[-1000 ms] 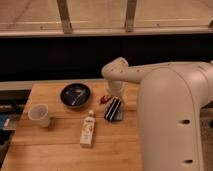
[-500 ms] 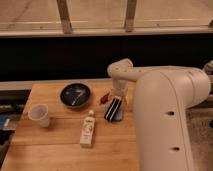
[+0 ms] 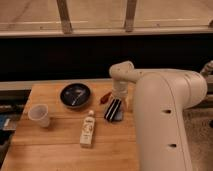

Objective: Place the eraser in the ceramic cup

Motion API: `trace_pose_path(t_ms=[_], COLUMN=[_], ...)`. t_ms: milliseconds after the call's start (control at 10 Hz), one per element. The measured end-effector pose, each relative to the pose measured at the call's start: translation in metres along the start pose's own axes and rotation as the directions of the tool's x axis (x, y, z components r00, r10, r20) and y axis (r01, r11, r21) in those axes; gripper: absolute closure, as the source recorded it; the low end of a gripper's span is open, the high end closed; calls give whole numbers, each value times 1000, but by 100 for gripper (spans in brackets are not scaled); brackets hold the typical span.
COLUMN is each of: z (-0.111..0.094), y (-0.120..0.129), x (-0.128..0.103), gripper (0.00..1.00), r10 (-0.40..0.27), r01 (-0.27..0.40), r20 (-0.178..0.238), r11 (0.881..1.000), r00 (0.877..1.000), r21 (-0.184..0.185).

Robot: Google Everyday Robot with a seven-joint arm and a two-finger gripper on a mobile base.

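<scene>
The eraser (image 3: 113, 109), a black block with white stripes, lies tilted on the wooden table (image 3: 55, 150), partly on a flat blue-grey pad (image 3: 119, 116). The gripper (image 3: 119, 98) hangs from the white arm right above the eraser's far end; I cannot tell if it touches it. The ceramic cup (image 3: 39, 115), small and whitish, stands upright near the table's left edge, well apart from the gripper.
A wide black bowl (image 3: 75, 94) sits at the back of the table. A small red oblong thing (image 3: 104, 97) lies between bowl and eraser. A white bottle (image 3: 88, 130) lies on its side in the middle. The robot's big white body (image 3: 165, 120) covers the right side.
The arm's elbow has shifted a little to the right over the eraser. The eraser, cup and other things have not moved.
</scene>
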Motion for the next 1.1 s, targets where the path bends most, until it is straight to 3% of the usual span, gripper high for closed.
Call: trace_pose_path(t_ms=[500, 800, 1100], z=[3, -29, -102], y=[6, 4, 5], x=[14, 7, 1], gripper=[98, 100, 100], r10=[-33, -32, -38], r01=[33, 34, 47], r20=[-23, 39, 153], r11=[999, 999, 997], r00=[999, 999, 988], r21=[-11, -31, -56])
